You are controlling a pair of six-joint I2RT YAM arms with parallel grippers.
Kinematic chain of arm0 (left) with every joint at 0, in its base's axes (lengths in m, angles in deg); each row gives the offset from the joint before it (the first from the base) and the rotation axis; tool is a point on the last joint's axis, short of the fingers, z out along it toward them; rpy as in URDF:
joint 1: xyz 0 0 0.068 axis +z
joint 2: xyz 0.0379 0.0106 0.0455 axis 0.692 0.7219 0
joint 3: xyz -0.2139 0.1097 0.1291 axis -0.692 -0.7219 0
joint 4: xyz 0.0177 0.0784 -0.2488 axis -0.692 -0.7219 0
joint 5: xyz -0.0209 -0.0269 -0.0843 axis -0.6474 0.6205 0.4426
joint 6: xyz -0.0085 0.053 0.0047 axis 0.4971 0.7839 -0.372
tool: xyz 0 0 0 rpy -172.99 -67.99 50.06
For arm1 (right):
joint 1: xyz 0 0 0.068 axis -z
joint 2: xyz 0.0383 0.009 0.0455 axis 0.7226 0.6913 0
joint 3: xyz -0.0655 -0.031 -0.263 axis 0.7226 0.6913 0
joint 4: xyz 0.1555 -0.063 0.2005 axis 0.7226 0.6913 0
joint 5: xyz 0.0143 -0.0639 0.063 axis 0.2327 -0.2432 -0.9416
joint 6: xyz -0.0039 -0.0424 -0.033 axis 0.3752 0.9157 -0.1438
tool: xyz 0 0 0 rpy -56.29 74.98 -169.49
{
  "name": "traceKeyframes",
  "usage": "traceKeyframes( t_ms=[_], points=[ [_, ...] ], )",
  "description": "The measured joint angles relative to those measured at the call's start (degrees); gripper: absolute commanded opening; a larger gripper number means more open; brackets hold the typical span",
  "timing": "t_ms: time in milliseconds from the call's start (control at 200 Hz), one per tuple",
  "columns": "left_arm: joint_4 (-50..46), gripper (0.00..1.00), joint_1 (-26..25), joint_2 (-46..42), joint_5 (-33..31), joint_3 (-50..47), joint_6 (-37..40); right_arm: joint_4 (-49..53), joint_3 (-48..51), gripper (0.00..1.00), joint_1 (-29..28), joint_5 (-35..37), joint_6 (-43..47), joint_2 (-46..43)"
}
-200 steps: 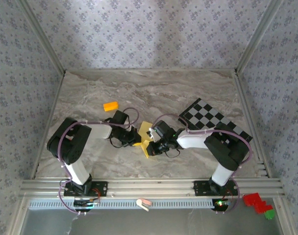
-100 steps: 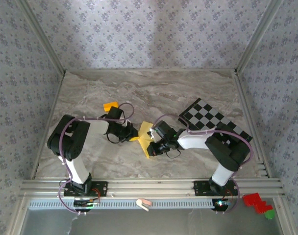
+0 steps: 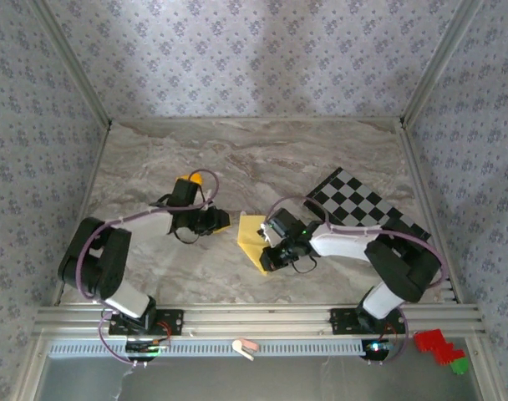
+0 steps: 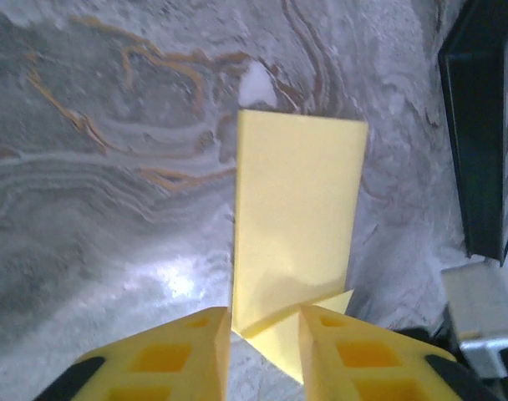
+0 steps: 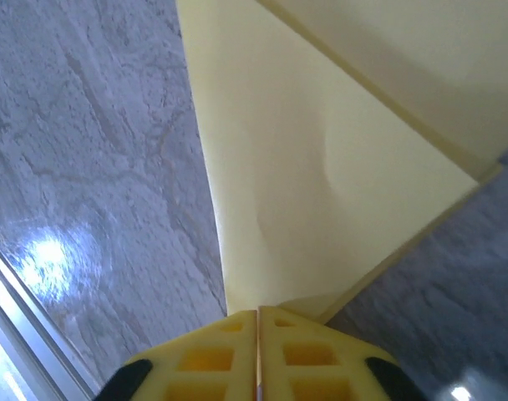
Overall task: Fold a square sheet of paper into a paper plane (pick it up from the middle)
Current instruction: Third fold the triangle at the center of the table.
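Note:
The square sheet of paper (image 3: pixel 251 236), pale yellow and folded into a narrow pointed shape, lies on the marble table between the two arms. In the left wrist view the folded paper (image 4: pixel 296 217) lies just ahead of my left gripper (image 4: pixel 265 338), whose yellow fingers (image 4: pixel 183 355) stand apart with nothing clamped. From above, the left gripper (image 3: pixel 223 220) sits just left of the paper. My right gripper (image 3: pixel 267 256) is at the paper's near right corner. The right wrist view has its jaws pressed together at the tips (image 5: pixel 256 316), with the paper (image 5: pixel 321 184) running into them.
A small orange block (image 3: pixel 190 178) sits behind the left arm, partly covered by it. A black-and-white checkered board (image 3: pixel 363 205) lies at the right, behind the right arm. The aluminium rail (image 3: pixel 254 317) runs along the near edge.
The left gripper has opened, let go of the paper and drawn back to the left. The paper has dropped flatter onto the table. The right gripper stays at its corner.

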Motion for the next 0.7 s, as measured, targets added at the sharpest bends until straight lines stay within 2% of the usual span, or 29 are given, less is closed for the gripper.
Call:
traceKeyframes(
  t_ms=[115,220,465,700],
  points=[
    [-1.46,0.38,-2.84,-3.23,-1.92,-1.62,0.87,2.51,-0.15,0.21,-0.50,4.02,0.90,-5.70],
    [-1.51,0.42,-3.72,-4.52,-2.51,-3.32,1.01,2.32,-1.16,0.19,-2.19,6.97,0.61,-7.06],
    [0.11,0.48,-4.46,-3.48,-2.12,-4.61,-0.02,-0.79,-3.37,0.08,0.35,8.83,-1.31,-0.42],
    [2.38,0.49,-5.03,0.90,0.22,-4.52,-1.22,-1.79,-3.54,0.03,1.92,9.31,-2.08,4.00]
  ],
)
